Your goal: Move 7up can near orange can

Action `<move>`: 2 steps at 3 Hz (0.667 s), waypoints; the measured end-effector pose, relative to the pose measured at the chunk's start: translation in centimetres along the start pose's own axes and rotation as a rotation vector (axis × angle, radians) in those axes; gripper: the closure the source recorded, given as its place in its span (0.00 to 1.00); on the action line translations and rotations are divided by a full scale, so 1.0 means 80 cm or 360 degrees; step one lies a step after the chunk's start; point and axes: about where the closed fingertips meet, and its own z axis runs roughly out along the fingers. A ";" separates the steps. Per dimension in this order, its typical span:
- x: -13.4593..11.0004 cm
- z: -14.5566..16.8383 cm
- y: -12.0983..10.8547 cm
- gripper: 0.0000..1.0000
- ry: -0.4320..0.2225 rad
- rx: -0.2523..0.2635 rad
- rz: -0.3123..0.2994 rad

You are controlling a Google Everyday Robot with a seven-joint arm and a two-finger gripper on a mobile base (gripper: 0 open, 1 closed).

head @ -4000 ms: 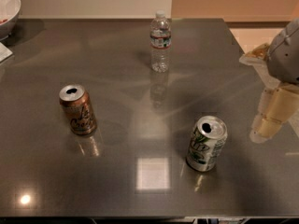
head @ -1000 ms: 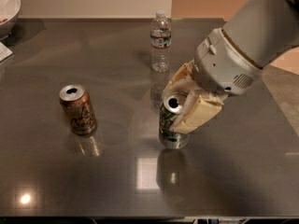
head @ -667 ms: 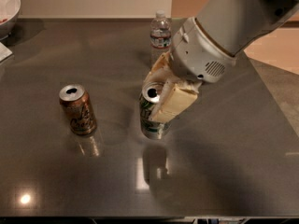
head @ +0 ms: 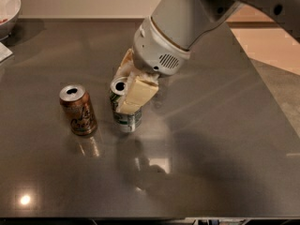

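Note:
The 7up can [head: 124, 118] is silver-white with green markings and is held upright just above the dark table [head: 211, 139], just right of the orange can [head: 78, 109]. The orange can is copper-coloured with dark script and stands upright at the left centre. My gripper [head: 125, 89] comes down from the upper right and its cream fingers [head: 136, 93] are closed around the upper part of the 7up can. A small gap separates the two cans. The 7up can's base seems to be just above the table.
A white bowl [head: 8, 6] sits at the far left corner, with a white paper edge [head: 3, 53] below it. My arm [head: 187, 18] covers the back middle of the table. The table's right edge borders a tan floor [head: 272, 46].
My gripper has carried the 7up can leftward from the right side of the table to just beside the orange can. The water bottle seen earlier is now hidden behind my arm.

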 end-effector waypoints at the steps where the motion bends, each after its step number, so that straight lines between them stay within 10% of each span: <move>1: -0.011 0.026 -0.011 1.00 -0.0008 -0.0022 0.0024; 2: -0.013 0.047 -0.013 0.82 -0.0008 -0.0050 0.0068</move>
